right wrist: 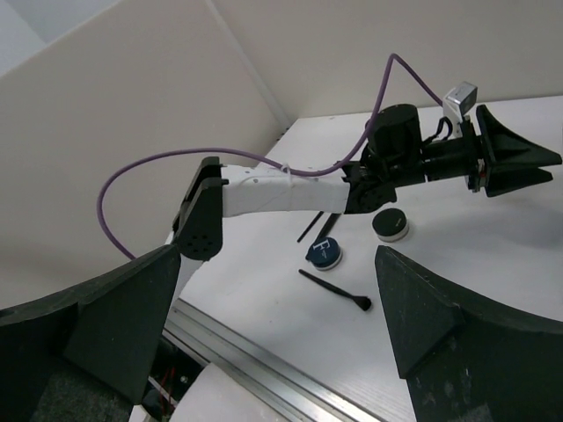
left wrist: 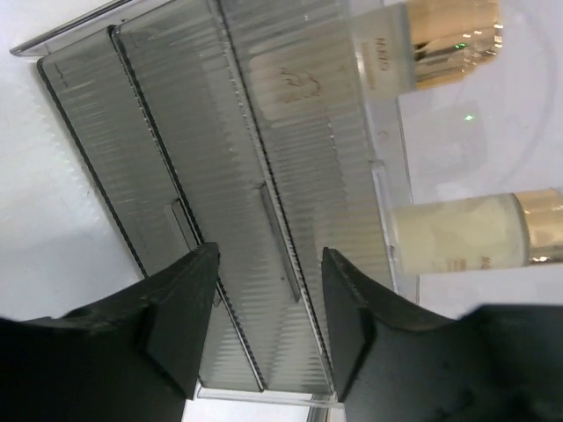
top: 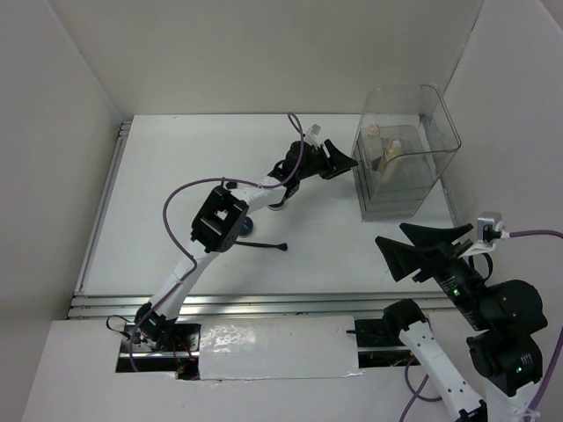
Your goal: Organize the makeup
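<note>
Logging as stowed two beige tube bottles [left wrist: 440, 242] sitting in the clear box [top: 440, 141]; as outstanding dark-blue compact [right wrist: 325, 254], black compact [right wrist: 391, 226], brush [right wrist: 334, 290] and thin pencil [right wrist: 310, 227] lying loose on the desk [top: 176, 176]; left hand [left wrist: 268, 290] and right hand [right wrist: 277, 255] gaping, gripping nothing.

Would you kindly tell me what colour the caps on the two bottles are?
The caps are shiny gold, clearest in the left wrist view.

The box [top: 406, 149] stands at the table's [top: 158, 220] far right, one tube bottle [left wrist: 422, 44] and a second tube bottle [left wrist: 466, 242] side by side inside it. My left claw [left wrist: 268, 255] hangs just left of it. Under my left arm [top: 220, 220] the near compact [right wrist: 325, 254] lies before the far compact [right wrist: 390, 226], the brush [right wrist: 334, 290] nearest me, a pencil [right wrist: 310, 227] beside them. My right claw [top: 389, 233] hovers before the box.
</note>
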